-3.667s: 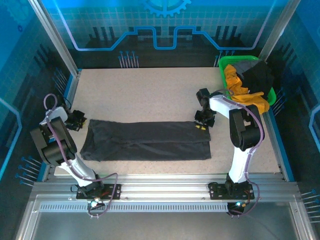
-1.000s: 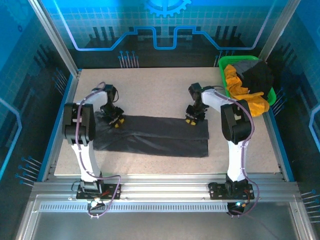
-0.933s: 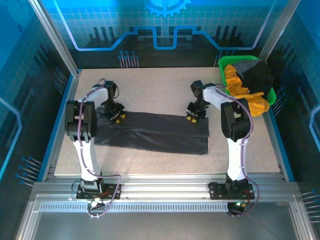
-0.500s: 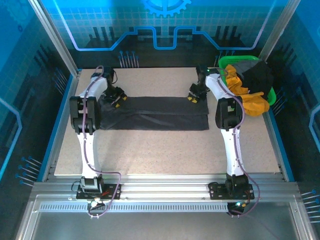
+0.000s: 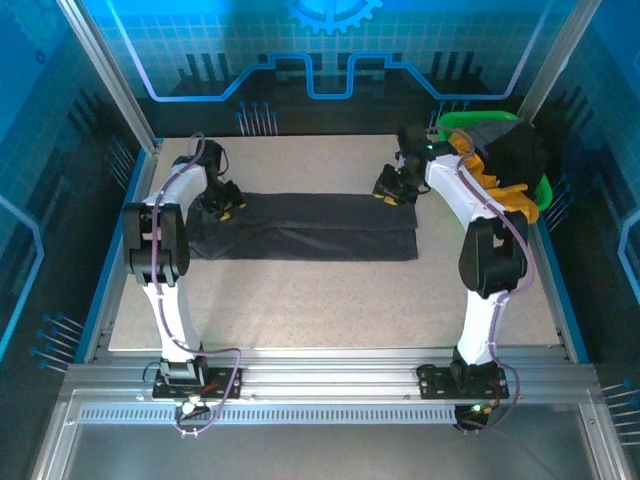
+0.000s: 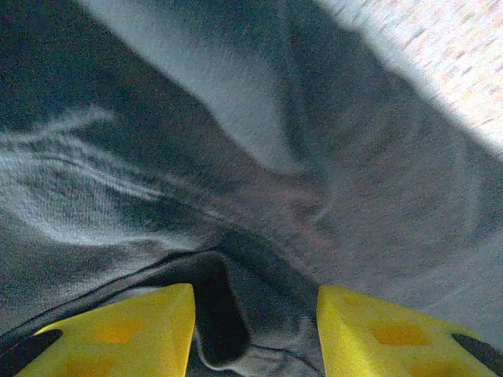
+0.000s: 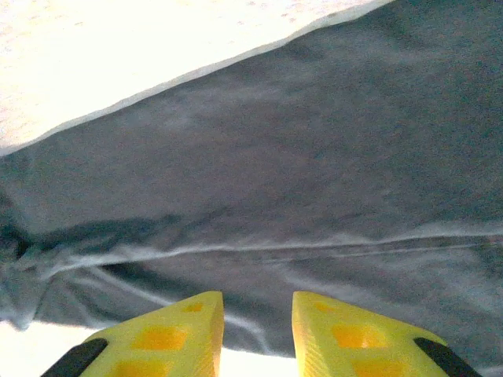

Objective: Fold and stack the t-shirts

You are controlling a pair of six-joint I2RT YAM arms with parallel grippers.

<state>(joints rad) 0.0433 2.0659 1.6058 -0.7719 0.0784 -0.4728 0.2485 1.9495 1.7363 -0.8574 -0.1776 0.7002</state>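
A dark charcoal-grey t-shirt [image 5: 310, 228] lies folded into a long band across the far half of the table. My left gripper [image 5: 222, 208] sits at its far left corner. In the left wrist view, the left gripper [image 6: 255, 318] is open and a loose fold of the grey t-shirt [image 6: 236, 118] bunches between the yellow fingers [image 6: 134, 326]. My right gripper [image 5: 392, 192] is at the band's far right corner. In the right wrist view, the right gripper [image 7: 258, 318] is open just over the edge of the grey t-shirt [image 7: 275, 181]. A mustard-yellow t-shirt [image 5: 492, 187] and a black one [image 5: 515, 150] lie heaped in the basket.
The bright green basket [image 5: 452, 125] stands at the far right corner, close behind the right arm. The speckled tabletop [image 5: 320, 300] is bare in front of the shirt. Metal frame posts [image 5: 110, 90] rise at the back corners.
Both grippers carried the shirt's far edge towards the back of the table, and the band moved with them. Both sets of jaws then widened and let go of the cloth.
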